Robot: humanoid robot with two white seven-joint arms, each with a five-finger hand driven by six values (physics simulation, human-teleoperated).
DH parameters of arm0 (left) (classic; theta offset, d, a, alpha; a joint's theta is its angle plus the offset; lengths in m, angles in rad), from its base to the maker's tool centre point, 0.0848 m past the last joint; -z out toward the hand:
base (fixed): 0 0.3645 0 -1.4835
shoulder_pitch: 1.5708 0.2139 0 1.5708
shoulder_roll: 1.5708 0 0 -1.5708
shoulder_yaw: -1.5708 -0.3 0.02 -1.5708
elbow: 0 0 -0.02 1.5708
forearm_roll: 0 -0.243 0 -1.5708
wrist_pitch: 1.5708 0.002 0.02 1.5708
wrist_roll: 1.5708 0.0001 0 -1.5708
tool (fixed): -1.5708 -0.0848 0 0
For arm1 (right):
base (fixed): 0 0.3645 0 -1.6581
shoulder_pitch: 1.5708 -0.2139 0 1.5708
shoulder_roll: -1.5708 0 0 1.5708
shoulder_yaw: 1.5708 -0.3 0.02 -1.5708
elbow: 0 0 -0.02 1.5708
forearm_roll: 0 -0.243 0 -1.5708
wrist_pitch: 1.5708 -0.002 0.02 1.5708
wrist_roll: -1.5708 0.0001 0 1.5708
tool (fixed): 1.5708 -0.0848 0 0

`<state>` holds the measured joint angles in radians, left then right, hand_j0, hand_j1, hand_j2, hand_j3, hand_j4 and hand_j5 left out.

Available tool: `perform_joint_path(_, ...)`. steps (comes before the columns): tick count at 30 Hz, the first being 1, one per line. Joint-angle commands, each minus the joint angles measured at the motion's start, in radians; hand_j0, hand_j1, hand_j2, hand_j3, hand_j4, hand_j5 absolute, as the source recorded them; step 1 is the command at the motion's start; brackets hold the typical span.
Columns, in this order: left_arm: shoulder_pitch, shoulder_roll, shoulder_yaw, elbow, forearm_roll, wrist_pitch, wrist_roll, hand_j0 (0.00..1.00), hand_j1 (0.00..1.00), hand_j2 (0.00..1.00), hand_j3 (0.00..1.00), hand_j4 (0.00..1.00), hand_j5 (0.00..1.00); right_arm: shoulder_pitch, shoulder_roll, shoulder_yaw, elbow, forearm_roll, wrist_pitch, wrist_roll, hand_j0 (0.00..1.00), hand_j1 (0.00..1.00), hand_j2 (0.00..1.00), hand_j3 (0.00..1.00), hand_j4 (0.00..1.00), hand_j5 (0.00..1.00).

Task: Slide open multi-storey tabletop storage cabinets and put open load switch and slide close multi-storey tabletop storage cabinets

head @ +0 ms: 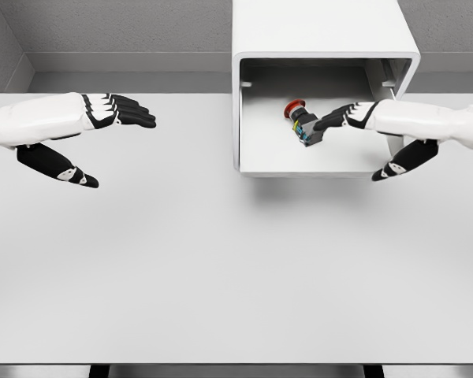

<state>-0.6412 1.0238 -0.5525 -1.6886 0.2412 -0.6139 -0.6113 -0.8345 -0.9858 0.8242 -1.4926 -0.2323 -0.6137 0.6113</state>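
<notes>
Inside open drawer (252, 118), switch (303, 124) just beside right fingers (335, 120).

Lighting: bright, even, diffuse, from overhead. Tabletop (236, 276) near-white, free of glare. Cabinet (323, 47): soft grey shadow on the table just below its open drawer (315, 157); drawer interior shaded darker toward the cabinet body. Faint shadow beneath each hand. Render crisp throughout, edges slightly soft from compression; no blur or visible edge distortion. Back wall behind the cabinet mid-grey, grainy.
</notes>
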Motion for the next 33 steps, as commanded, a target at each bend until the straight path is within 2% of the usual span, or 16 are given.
perform_joint_path(1, 0.0, 0.001, 0.0, 0.001, 0.007, 0.003, 0.0, 1.0, 1.0, 1.0, 1.0, 1.0, 1.0, 0.0, 0.009, -0.002, 0.02, -0.005, 0.003, 0.0, 1.0, 1.0, 1.0, 1.0, 1.0, 1.0)
perform_joint_path(7, 0.011, 0.001, 0.0, 0.001, 0.0, 0.003, 0.0, 1.0, 1.0, 1.0, 1.0, 1.0, 1.0, -0.014, 0.058, -0.002, 0.068, 0.051, 0.003, 0.0, 1.0, 1.0, 1.0, 1.0, 1.0, 1.0)
perform_joint_path(17, 0.011, 0.001, 0.0, 0.001, -0.002, 0.003, 0.0, 1.0, 1.0, 1.0, 1.0, 1.0, 1.0, -0.028, 0.058, -0.025, 0.075, 0.057, 0.003, 0.0, 1.0, 1.0, 1.0, 1.0, 1.0, 1.0)
perform_joint_path(22, 0.012, -0.002, 0.0, 0.015, -0.013, 0.003, 0.0, 1.0, 1.0, 1.0, 1.0, 1.0, 1.0, -0.034, 0.104, -0.025, 0.124, 0.082, 0.003, 0.0, 1.0, 1.0, 1.0, 1.0, 1.0, 1.0)
perform_joint_path(33, 0.014, -0.002, 0.0, 0.015, -0.013, 0.003, 0.0, 1.0, 1.0, 1.0, 1.0, 1.0, 1.0, -0.066, 0.147, -0.034, 0.163, 0.139, 0.003, 0.0, 1.0, 1.0, 1.0, 1.0, 1.0, 1.0)
